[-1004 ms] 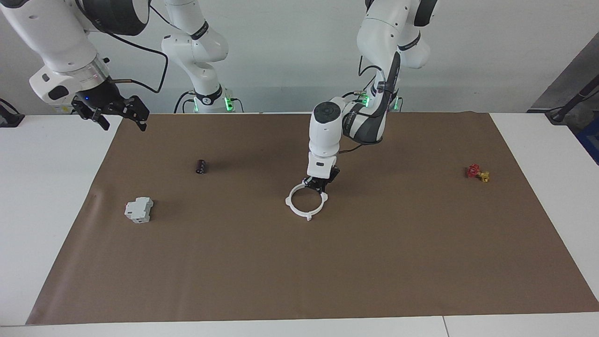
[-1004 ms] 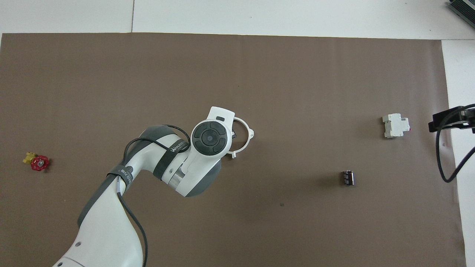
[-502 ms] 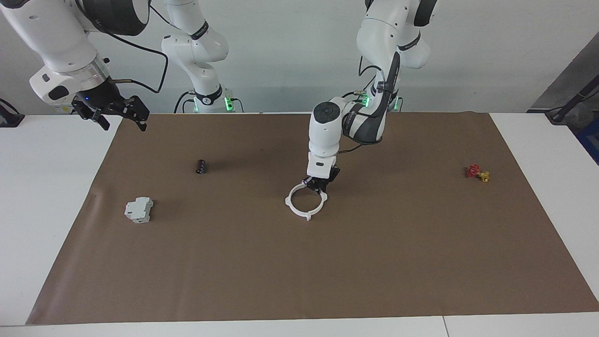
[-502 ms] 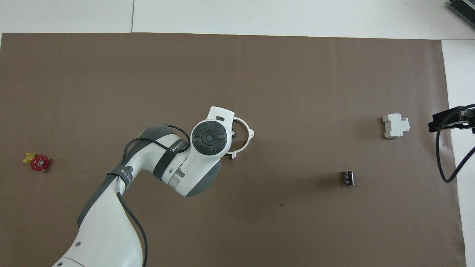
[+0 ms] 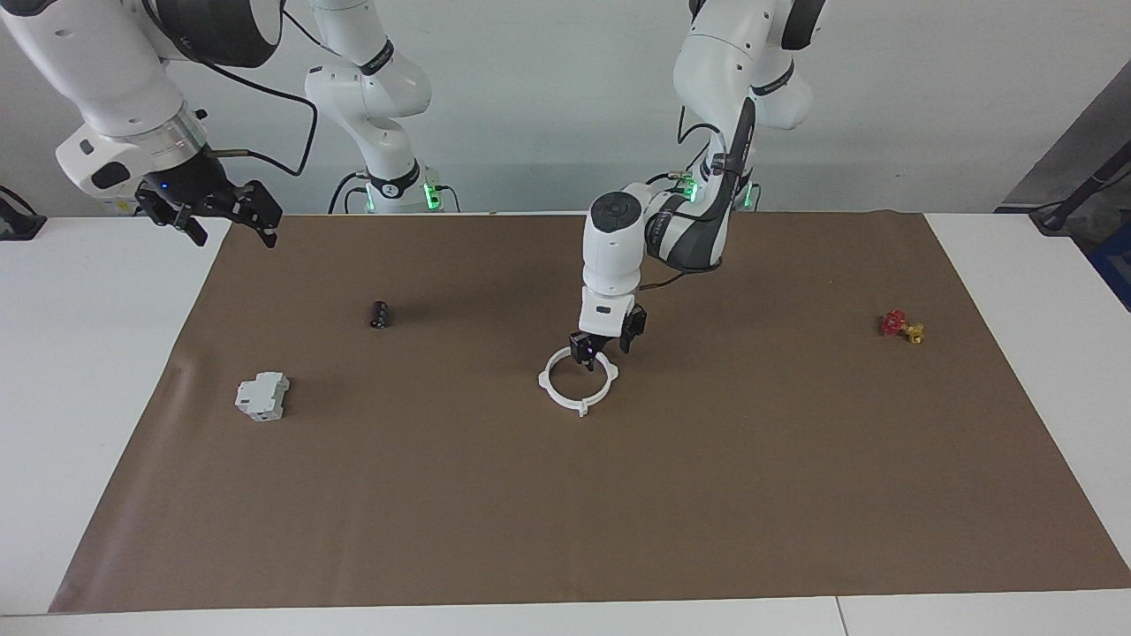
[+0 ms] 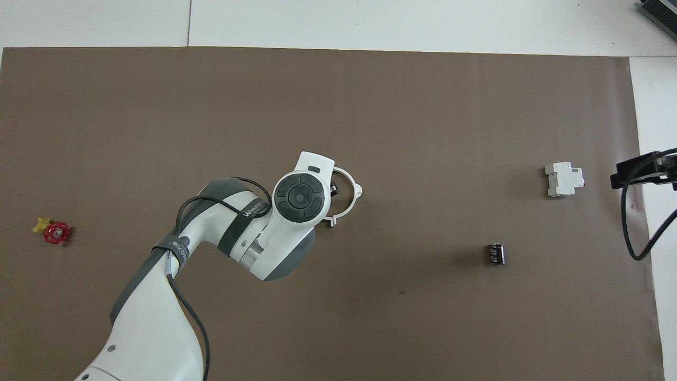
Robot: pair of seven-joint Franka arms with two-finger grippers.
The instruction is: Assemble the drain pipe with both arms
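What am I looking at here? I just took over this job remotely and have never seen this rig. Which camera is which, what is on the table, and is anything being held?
These are two white robot arms at a table covered by a brown mat. One picture faces the robots from across the table; the other looks down from above their own end, so the sides swap between the two.

The left end effector is over the white drain pipe ring, which lies flat mid-mat. Its fingers are open and it holds nothing. From above, the arm hides part of the ring.

The right end effector waits, open and empty, raised over the mat's edge at its own end of the table.

Also on the mat: a grey-white block, a small black cylinder nearer the robots than the block, and a red and yellow valve toward the left arm's end.
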